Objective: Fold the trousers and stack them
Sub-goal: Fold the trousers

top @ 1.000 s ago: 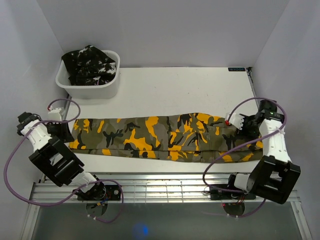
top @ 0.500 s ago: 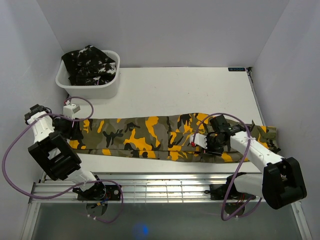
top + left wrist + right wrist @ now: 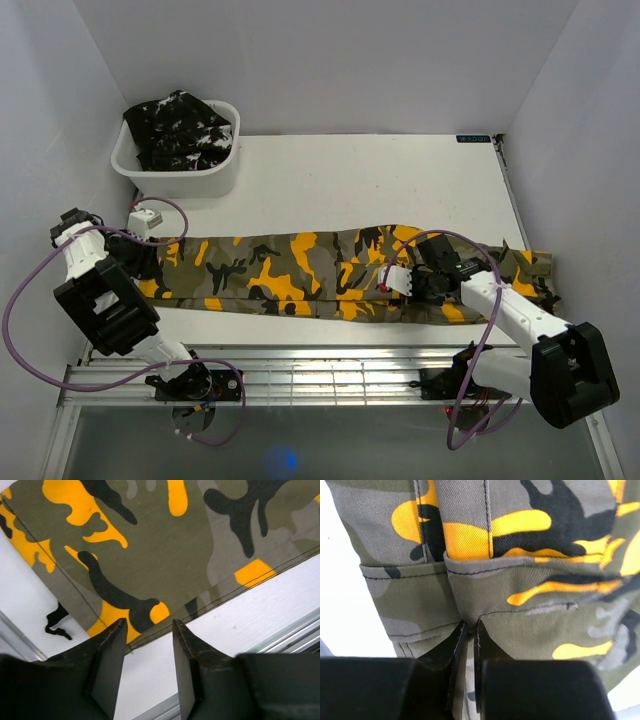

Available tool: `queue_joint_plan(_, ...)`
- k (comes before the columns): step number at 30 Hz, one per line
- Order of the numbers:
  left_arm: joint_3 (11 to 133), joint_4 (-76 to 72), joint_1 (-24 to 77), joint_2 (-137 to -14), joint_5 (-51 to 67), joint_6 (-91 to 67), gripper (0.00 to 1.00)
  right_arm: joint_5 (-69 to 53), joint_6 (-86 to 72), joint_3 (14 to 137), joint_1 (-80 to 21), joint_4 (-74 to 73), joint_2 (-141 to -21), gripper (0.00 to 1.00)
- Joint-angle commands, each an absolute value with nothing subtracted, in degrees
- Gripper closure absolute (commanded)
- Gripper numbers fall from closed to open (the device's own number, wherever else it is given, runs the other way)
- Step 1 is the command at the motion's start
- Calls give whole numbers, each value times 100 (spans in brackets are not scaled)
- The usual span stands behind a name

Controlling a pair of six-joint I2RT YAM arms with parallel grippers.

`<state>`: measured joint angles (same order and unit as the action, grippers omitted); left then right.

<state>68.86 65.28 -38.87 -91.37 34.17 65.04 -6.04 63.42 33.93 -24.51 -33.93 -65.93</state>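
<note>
Folding the olive-grey trousers (image 3: pixel 300 272), stretched lengthwise across the lower middle of the counter (image 3: pixel 380 180), should go best with both ends lifted together. The right tool (image 3: pixel 468 626) is clenched on a ridge of cloth by a pocket seam. The left tool (image 3: pixel 148 630) hangs released above the hem at frame left and, I judge, should straddle both layers before closing. How many layers the right pinch takes is hidden. The black trousers (image 3: pixel 180 125) lie heaped in the white tub (image 3: pixel 175 178), upper left, their shape unreadable.
</note>
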Motion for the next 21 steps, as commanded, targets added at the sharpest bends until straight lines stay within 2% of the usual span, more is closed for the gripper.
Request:
queue_joint_plan(1, 6953, 6416, -3876, -8912, 3200, 7476, 49, -589, 6310, 3744, -2479, -3515, -6355, 92)
queue_joint_plan(6, 6601, 6188, -3867, -8860, 2717, 8708, 61, -686, 6372, 3990, -2479, -3911, -6310, 92)
queue_joint_plan(11, 6241, 5618, -3876, -8868, 2348, 9194, 64, -694, 6346, 4157, -2479, -4087, -6451, 92)
queue_joint_plan(21, 6636, 5484, -4288, -9589, 1908, 8095, 52, -659, 6337, 4596, -2479, -4412, -6723, 92)
